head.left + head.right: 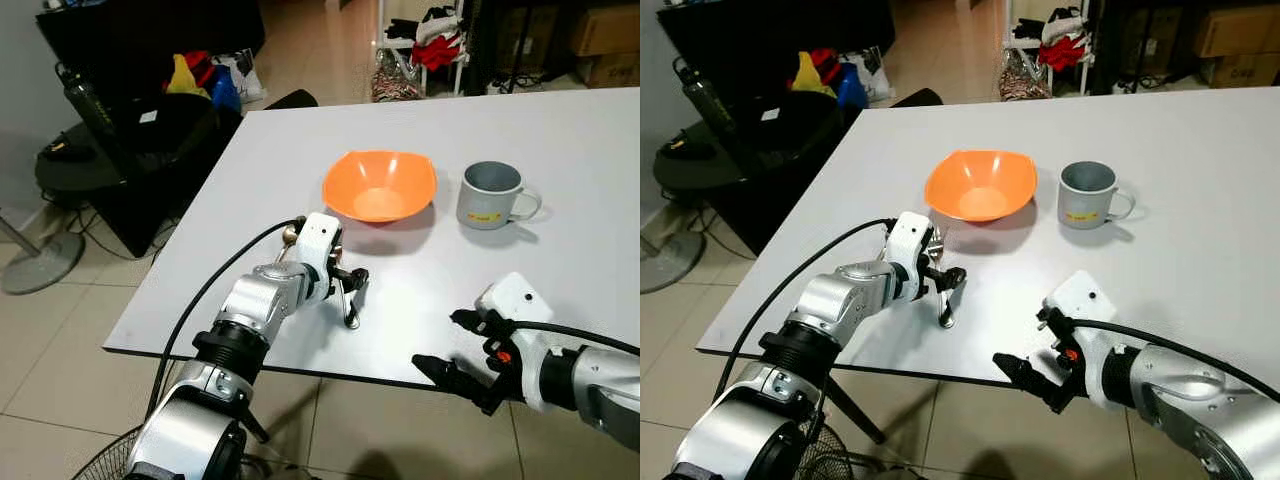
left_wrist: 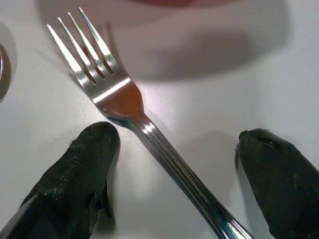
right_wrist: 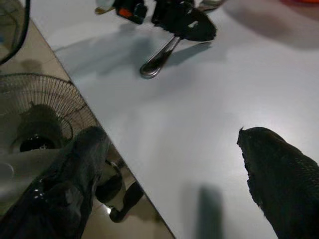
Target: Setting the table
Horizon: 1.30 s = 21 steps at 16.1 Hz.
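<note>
A: Containers?
B: Orange bowl [image 1: 380, 185] and grey mug [image 1: 490, 194] on the white table [image 1: 580, 140], side by side, just apart. Bowl looks empty, pale glare at the bottom. Mug interior looks empty too, handle turned away from the bowl, yellow sticker on its wall.
A: Left gripper [image 2: 174, 149]?
B: Jaws spread, down at the tabletop, straddling a fork [image 2: 129, 104]. Handle runs between the two fingers [image 2: 75, 179], neither visibly touching it. Tines point ahead of the jaws toward the bowl's shadow.
A: Bowl relative to those jaws?
B: Just beyond the fingertips, mug farther off to the side.
A: Right gripper [image 1: 452, 345]?
B: Jaws wide apart, nothing between them, hovering at the near table edge. Fork handle end lies well ahead of its jaws. A floor fan [image 3: 45, 114] sits below the edge.
</note>
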### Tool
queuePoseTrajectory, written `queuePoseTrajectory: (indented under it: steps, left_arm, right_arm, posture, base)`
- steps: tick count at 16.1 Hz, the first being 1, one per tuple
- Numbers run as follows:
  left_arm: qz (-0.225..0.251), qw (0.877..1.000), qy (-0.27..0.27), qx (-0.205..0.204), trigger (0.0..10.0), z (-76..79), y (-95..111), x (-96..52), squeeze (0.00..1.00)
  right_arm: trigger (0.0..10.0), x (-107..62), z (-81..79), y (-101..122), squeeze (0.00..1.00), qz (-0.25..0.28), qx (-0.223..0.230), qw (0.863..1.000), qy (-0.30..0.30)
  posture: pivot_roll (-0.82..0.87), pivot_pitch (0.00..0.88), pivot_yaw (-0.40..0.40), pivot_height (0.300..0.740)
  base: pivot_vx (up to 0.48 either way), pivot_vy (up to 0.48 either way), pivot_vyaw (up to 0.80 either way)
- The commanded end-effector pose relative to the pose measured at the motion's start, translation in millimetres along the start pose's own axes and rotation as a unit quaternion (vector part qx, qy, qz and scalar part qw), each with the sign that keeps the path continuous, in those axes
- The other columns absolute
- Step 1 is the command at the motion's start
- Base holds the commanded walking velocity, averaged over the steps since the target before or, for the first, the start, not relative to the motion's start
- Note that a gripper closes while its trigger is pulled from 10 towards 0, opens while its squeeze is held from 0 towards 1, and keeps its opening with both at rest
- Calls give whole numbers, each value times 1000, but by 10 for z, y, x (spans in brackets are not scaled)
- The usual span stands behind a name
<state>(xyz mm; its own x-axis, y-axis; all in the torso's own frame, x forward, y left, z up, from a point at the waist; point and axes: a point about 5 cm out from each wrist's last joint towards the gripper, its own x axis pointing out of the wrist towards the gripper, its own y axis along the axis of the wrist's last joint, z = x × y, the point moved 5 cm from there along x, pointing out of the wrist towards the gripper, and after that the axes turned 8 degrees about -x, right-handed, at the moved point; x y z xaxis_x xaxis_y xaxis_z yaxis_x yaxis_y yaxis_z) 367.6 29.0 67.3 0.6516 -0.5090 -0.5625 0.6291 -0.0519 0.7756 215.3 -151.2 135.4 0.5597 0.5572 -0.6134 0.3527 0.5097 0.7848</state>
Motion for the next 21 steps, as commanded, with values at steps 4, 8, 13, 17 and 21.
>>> queuePoseTrajectory:
  steps: [4, 8, 13, 17, 21]
  left_arm:
    - [-41, 998, 40, -22, 0, -223, -209, -18, 0]
    - [-40, 997, 57, 20, 0, -287, -198, -27, 0]
    - [-35, 996, 70, 46, 0, -380, -194, -55, 0]
    - [-43, 992, 64, 104, 0, -444, -212, -95, 0]
    - [-39, 989, 45, 137, 0, -468, -198, -129, 0]
  right_arm:
    - [10000, -1, -86, 22, 0, -3, -24, 999, 40]
    - [10000, -18, -94, 35, 0, -1, -33, 998, 50]
    - [10000, -17, -90, 38, 0, -3, -42, 998, 56]
    - [10000, -4, -86, 52, 0, 0, -47, 997, 58]
    - [10000, -3, -93, 54, 0, 2, -47, 997, 55]
  posture:
    - [-42, 0, 139, 727]
    - [-44, 0, 135, 727]
    - [-40, 0, 121, 727]
    - [-37, 0, 117, 727]
    - [-36, 0, 127, 727]
  base:
    - [0, 0, 0]
    - [0, 0, 0]
    - [0, 0, 0]
    - [0, 0, 0]
    - [0, 0, 0]
